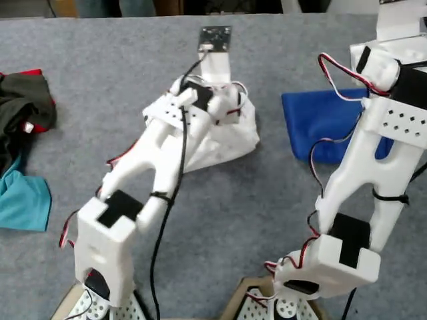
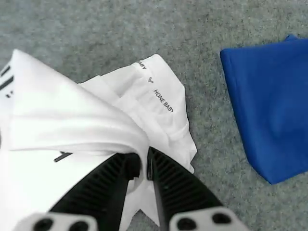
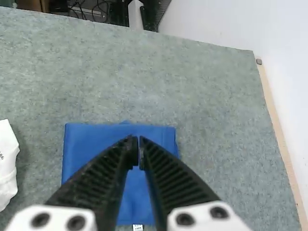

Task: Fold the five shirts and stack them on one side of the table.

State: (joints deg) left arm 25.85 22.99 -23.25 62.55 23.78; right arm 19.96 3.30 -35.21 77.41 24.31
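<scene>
The white shirt [image 1: 227, 137] lies crumpled near the middle of the table [image 1: 100, 53], a little toward the far side and not yet folded. Its cloth is bunched in loose folds, and one edge with small print flops out toward the blue shirt [image 1: 313, 123]. Your left claw [image 2: 143, 166] holds part of it up off the table, fingers pressed almost together with a fold of white cloth pinched between them. In the left wrist view the white shirt [image 2: 62, 120] rises in a ridge right at the fingertips. From above, your left arm stretches from the near edge across the shirt and covers much of it.

The blue shirt lies flat to the right of the white one, near it but apart, with a strip of grey table between them. It looks folded into a neat rectangle with straight edges. Your right claw [image 3: 134, 144] hangs over it, fingers pressed together with nothing between them. The tips do not touch the blue shirt [image 3: 82, 149].

At the table's left edge, well apart from the white shirt, lies a loose heap. It holds a dark shirt [image 1: 23, 97] with red cloth [image 1: 32, 72] showing at its rim, and a teal shirt [image 1: 23, 197] nearer you. None of these is folded.

A grey felt-like cover lies over the table. In the right wrist view its right side ends at a pale wooden strip [image 3: 274, 120] against a white wall [image 3: 231, 29].
</scene>
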